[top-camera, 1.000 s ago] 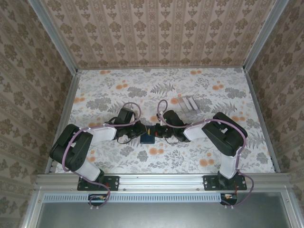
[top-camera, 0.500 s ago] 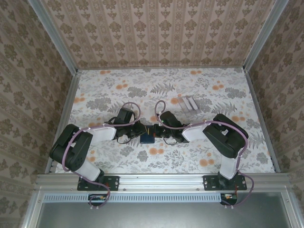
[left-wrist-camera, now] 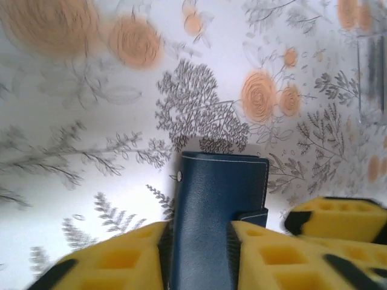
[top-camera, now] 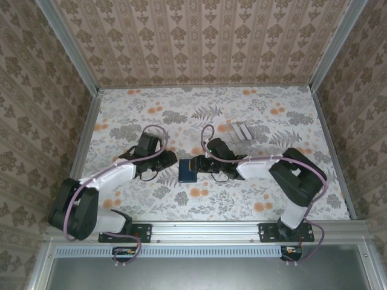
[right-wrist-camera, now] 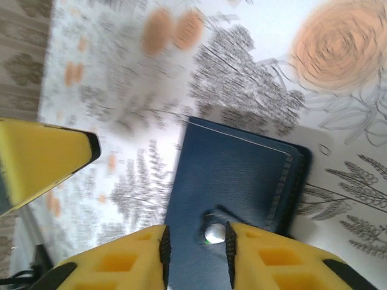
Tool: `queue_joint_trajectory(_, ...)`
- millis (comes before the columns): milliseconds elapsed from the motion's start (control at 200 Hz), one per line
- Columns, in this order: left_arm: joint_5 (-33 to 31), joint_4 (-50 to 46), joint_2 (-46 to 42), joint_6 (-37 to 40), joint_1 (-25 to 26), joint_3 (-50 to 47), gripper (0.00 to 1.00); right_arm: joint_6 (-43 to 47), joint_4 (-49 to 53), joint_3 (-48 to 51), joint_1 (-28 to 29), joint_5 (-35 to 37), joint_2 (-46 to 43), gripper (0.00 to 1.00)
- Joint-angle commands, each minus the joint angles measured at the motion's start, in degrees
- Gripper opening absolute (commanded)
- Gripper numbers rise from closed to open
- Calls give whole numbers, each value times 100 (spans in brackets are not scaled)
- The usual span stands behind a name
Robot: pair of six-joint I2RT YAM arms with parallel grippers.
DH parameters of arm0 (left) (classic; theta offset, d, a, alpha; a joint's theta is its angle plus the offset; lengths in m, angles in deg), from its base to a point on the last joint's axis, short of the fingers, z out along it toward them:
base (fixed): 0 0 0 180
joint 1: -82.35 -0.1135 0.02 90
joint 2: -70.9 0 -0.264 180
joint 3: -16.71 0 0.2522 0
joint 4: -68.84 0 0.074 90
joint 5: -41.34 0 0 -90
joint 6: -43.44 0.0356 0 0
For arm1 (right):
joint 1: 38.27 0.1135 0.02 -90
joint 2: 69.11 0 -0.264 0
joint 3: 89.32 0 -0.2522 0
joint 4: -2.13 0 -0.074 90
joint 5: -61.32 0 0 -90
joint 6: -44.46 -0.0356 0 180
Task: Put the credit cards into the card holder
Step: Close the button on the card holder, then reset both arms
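Note:
The card holder [top-camera: 187,173], a dark navy folded wallet, lies flat on the flowered table between my two grippers. My left gripper [top-camera: 171,168] is at its left edge and my right gripper [top-camera: 198,165] at its right edge. In the left wrist view the card holder [left-wrist-camera: 221,187] runs under my left gripper [left-wrist-camera: 199,241], whose yellow fingers stand apart. In the right wrist view my right gripper [right-wrist-camera: 196,241] hovers open over the card holder [right-wrist-camera: 236,175], with the silver snap stud [right-wrist-camera: 214,232] in the gap. The grey credit cards [top-camera: 240,131] lie side by side further back on the right.
Patterned walls with metal rails [top-camera: 84,142] close in the table on three sides. The other arm's yellow finger shows in each wrist view, the right arm's finger [left-wrist-camera: 338,220] and the left arm's finger [right-wrist-camera: 42,163]. Bare tabletop [top-camera: 199,109] lies behind the arms.
Both grippers have opened from shut. The left arm has swung out to the left and its gripper has drawn back to the left edge of the card holder.

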Motion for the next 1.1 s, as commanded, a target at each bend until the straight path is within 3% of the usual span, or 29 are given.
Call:
queue_joint_trajectory(0,-901,-1338,-472,962,-66,659,49,437,536,-160,-47,432,-1017,84)
queue_joint_trajectory(10,-960,-1417,-502,1025,-66,695,50,503,612,-168,-52,522,-1094,95)
queue_joint_trajectory(25,-1062,-1532,-553,1124,-68,790,53,577,725,-175,-59,634,-1197,99)
queue_joint_trajectory(220,-2323,-2045,-1290,1825,-15,1310,74,1854,1873,36,-150,2626,-3087,100)
queue_joint_trajectory(250,-2439,-1998,-1400,1915,6,1319,92,1945,2110,41,-201,2872,-3321,100)
queue_joint_trajectory(270,-2531,-1963,-1476,1982,35,1318,99,1986,2277,41,-242,3054,-3475,100)
queue_joint_trajectory(425,-3685,-1875,-1859,2828,555,1346,100,2750,2850,347,-478,4377,-4776,100)
queue_joint_trajectory(565,-5002,-1569,-2218,3068,1026,1075,100,4451,1512,1643,-563,4790,-6037,100)
queue_joint_trajectory(710,-4735,-323,-2777,4158,1158,264,100,5825,138,3323,-709,4486,-7503,100)
queue_joint_trajectory(875,-4191,1886,-3036,6236,1107,-1227,100,5660,-341,4300,-1315,4224,-8457,100)
queue_joint_trajectory(960,-4385,2770,-2970,6113,780,-1717,100,5374,-525,4508,-1840,3651,-8351,100)
queue_joint_trajectory(1095,-3520,2946,-2672,5389,-483,-1915,100,4837,-1013,4630,-2963,2938,-7452,100)
